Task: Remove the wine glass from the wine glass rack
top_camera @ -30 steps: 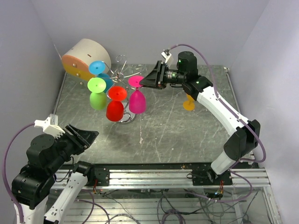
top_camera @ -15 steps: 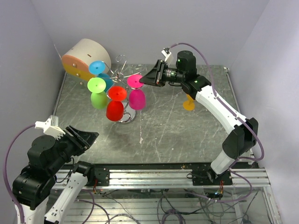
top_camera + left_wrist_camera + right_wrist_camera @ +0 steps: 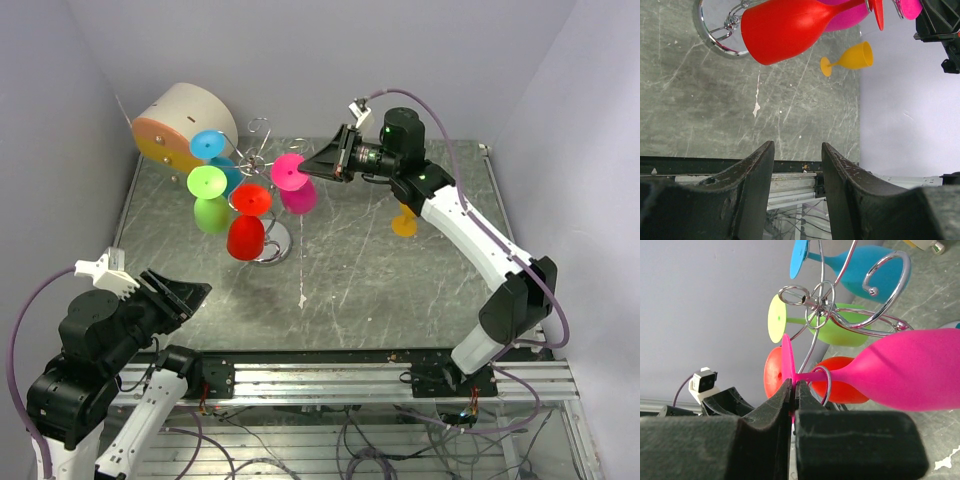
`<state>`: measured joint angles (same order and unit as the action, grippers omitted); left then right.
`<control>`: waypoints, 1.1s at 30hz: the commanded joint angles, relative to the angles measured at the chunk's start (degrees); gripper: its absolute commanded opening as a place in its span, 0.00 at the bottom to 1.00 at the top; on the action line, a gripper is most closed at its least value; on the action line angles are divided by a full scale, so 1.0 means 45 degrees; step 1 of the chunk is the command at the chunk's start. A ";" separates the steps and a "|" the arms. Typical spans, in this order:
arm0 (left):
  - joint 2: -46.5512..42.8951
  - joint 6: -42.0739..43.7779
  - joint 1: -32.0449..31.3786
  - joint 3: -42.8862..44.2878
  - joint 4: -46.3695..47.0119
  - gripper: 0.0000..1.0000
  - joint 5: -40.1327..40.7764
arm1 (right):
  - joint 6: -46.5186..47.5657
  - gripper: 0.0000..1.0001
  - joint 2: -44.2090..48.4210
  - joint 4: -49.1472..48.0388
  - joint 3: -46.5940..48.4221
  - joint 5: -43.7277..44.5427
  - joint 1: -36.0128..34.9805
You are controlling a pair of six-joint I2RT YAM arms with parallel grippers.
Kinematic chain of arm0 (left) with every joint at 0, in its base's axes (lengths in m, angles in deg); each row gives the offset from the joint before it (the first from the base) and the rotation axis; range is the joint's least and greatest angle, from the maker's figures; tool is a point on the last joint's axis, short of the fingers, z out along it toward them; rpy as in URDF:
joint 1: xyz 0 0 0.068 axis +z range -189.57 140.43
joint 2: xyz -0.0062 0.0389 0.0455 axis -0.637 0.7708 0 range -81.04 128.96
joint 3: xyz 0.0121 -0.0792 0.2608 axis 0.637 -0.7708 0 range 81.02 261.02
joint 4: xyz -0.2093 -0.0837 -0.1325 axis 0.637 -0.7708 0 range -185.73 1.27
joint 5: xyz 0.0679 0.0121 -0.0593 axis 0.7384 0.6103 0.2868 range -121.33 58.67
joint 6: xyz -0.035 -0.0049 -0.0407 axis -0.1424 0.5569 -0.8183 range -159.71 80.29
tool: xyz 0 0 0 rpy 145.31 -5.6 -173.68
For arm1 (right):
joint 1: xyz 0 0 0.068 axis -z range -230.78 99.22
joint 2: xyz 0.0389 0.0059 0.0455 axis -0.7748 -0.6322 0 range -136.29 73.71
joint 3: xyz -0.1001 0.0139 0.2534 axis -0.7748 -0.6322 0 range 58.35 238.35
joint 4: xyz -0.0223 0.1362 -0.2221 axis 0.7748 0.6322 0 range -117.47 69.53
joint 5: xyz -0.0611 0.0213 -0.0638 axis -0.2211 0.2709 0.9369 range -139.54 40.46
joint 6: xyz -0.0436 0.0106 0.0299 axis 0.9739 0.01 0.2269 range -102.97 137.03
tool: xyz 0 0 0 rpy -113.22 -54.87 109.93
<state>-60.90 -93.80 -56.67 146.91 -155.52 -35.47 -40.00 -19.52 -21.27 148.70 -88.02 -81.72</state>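
Observation:
The silver wire wine glass rack (image 3: 258,160) (image 3: 821,302) stands at the back left of the table on a shiny round base (image 3: 710,30). Red (image 3: 246,230) (image 3: 785,27), green (image 3: 209,205) (image 3: 840,330) and blue (image 3: 212,150) (image 3: 860,265) glasses hang from it upside down. A pink wine glass (image 3: 294,184) (image 3: 910,370) hangs bowl down, slightly tilted, its stem still inside a wire hook. My right gripper (image 3: 318,170) (image 3: 793,385) is shut on the edge of its flat pink foot (image 3: 787,357). My left gripper (image 3: 185,295) (image 3: 797,155) hovers open and empty over the near left edge.
A beige-and-orange cylinder (image 3: 180,125) lies at the back left corner. An orange glass (image 3: 404,220) (image 3: 850,57) lies on the table to the right, under my right arm. The walls close in on the back, left and right sides.
My right gripper closed on the pink glass's foot and lifted it, tilting the hanging bowl slightly. The left arm stayed still.

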 commanded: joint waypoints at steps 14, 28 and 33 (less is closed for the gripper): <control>-0.0173 -0.0206 -0.0047 -0.0119 0.0070 0.53 0.0034 | -0.0110 0.00 0.1334 0.0367 -0.0605 0.0135 0.0176; -0.0194 -0.0213 -0.0047 -0.0204 0.0101 0.53 0.0026 | 0.0083 0.00 0.0574 0.0462 0.0151 -0.0133 -0.0944; -0.0167 -0.0225 -0.0046 -0.0188 0.0147 0.53 -0.0002 | 0.0295 0.00 0.0258 0.0458 0.0392 0.0345 -0.0953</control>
<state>-61.21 -94.80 -56.67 145.66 -155.49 -35.52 -39.89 -16.98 -19.00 147.74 -87.39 -85.61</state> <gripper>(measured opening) 0.525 0.014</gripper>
